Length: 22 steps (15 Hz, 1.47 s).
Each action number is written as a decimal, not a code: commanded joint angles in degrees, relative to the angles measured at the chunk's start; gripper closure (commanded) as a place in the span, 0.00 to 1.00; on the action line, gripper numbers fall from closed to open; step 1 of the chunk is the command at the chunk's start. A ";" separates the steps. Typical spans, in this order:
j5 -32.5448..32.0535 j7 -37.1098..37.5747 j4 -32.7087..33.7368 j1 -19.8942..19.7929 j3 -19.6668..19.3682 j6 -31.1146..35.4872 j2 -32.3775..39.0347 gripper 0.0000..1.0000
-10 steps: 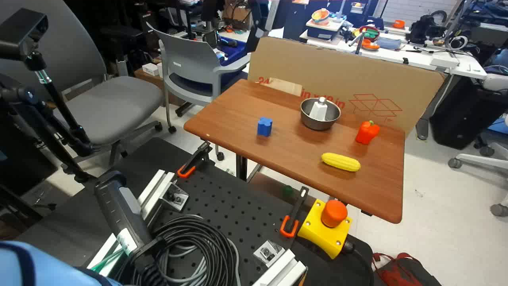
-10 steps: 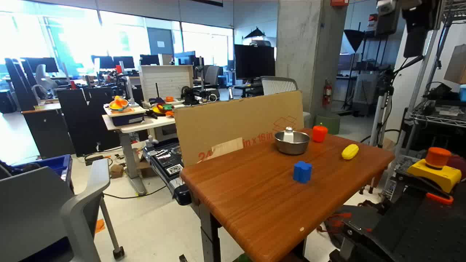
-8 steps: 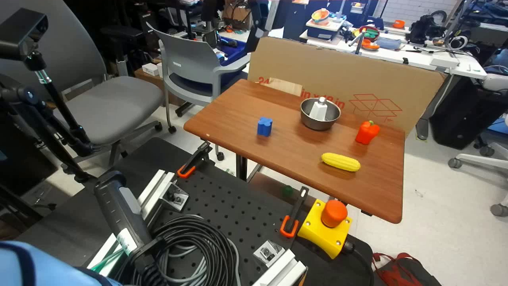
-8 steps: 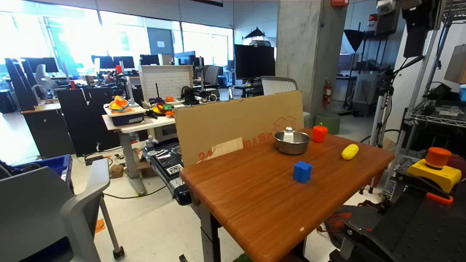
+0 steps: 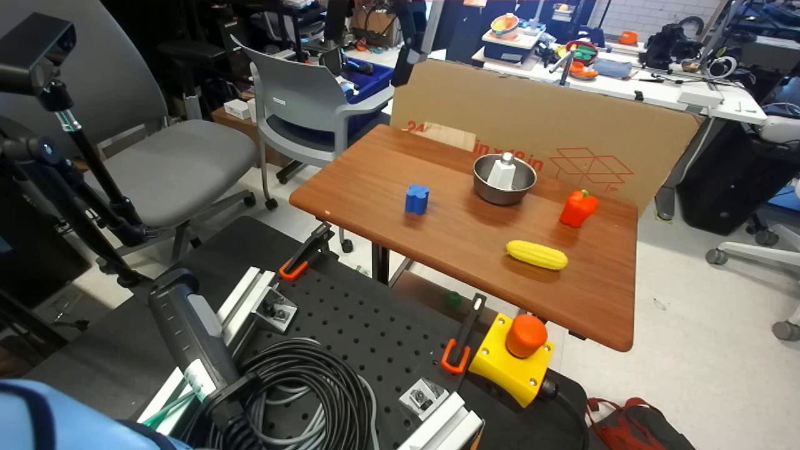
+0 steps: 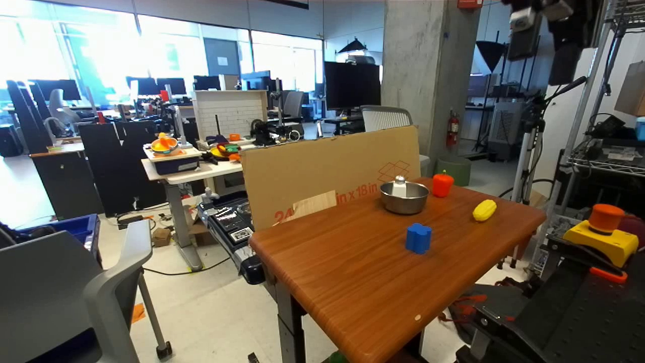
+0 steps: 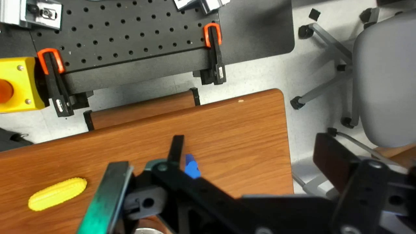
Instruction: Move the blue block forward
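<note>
The small blue block has lobed sides and stands upright on the brown table, seen in both exterior views [image 5: 417, 200] [image 6: 418, 238]. In the wrist view the blue block [image 7: 192, 167] is partly hidden behind my gripper's dark linkage. My gripper [image 7: 252, 146] is wide open with nothing between its fingers. It hangs high above the table, apart from the block. Its dark fingers show at the top of an exterior view [image 5: 370, 62] and at the upper right in an exterior view [image 6: 543, 70].
A metal bowl [image 5: 487, 190] with a white object [image 5: 502, 174] inside stands near the cardboard sheet [image 5: 537, 112]. A red-orange pepper [image 5: 579, 208] and a yellow corn cob [image 5: 537, 255] lie beyond the block on the table [image 5: 362, 181]. An emergency stop [image 5: 519, 350] sits by the robot.
My gripper has come down a little into view in an exterior view and shifted left and down in an exterior view. The blue block and other objects have not moved.
</note>
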 commanded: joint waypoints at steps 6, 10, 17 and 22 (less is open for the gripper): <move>-12.02 6.85 2.49 -1.29 6.16 32.93 24.70 0.00; -26.32 17.85 9.79 -0.04 2.92 36.81 37.50 0.00; -27.77 18.30 22.36 4.87 -1.25 29.67 51.19 0.00; -27.44 17.22 26.53 7.09 -0.62 23.76 55.19 0.00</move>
